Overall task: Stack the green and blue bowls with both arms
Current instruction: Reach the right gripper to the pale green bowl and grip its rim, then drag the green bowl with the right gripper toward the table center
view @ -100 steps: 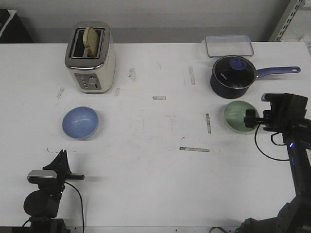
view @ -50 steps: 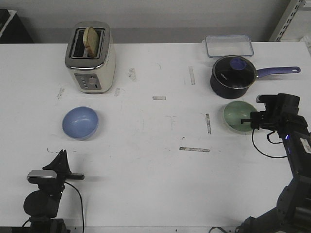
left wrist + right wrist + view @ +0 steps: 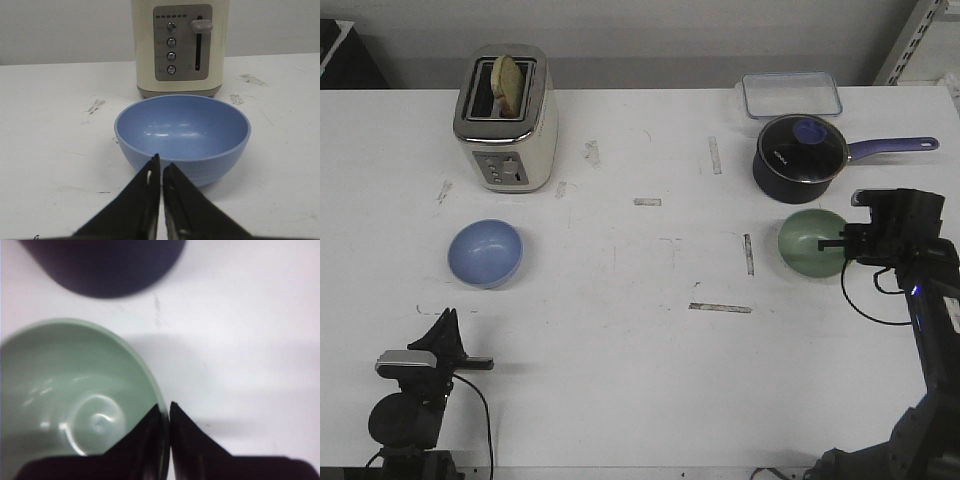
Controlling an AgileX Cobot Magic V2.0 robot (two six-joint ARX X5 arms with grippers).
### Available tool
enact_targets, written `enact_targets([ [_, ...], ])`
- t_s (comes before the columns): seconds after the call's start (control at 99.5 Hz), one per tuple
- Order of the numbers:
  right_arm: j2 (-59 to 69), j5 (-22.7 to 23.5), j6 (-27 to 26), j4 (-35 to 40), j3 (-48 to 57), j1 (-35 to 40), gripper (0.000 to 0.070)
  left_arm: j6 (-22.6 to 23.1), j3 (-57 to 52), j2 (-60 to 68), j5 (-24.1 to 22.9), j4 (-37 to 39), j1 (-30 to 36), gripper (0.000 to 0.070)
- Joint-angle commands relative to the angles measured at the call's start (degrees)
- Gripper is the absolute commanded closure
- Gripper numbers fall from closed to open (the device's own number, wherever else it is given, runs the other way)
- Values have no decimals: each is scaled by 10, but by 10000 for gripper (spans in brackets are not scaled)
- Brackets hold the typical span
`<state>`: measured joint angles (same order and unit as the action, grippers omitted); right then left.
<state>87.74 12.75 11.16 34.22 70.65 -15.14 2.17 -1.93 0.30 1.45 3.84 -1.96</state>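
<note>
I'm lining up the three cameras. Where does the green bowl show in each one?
Front view: green bowl, right side of the table, just below the dark saucepan.
Left wrist view: not in it.
Right wrist view: green bowl fills the lower left.
Shared landmark: the saucepan, beside the bowl.

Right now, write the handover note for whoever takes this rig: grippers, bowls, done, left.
Right gripper: shut on the rim of the pale mint green round bowl, one finger inside, one outside. The bowl sits in front of the dark blue lidded saucepan.
Left gripper: shut, empty, near the table's front edge, aimed at the light periwinkle blue round bowl, not touching it. That bowl stands in front of the cream toaster.
Done: green bowl gripped.
Left: grasp the blue bowl, bring both together, stack.
</note>
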Motion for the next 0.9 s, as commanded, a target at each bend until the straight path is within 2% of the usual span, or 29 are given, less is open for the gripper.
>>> enact_targets([
  [0.0,-28,21,-25,10,30,21,700,-3,12,-1,0,10,1,699],
  [0.161,-91,63,-76,32,37,106,700,-3,12,-1,0,10,1,699],
  [0.332,-108,87,-112,34,37,257,700,-3,12,-1,0,9,1,699],
  [0.563,-45,71,-112,34,35,437,700,-3,12,-1,0,9,1,699],
  [0.764,43,20,-107,33,35,508,700,-3,12,-1,0,8,1,699],
  [0.894,90,16,-97,30,35,523,700,-3,12,-1,0,8,1,699],
])
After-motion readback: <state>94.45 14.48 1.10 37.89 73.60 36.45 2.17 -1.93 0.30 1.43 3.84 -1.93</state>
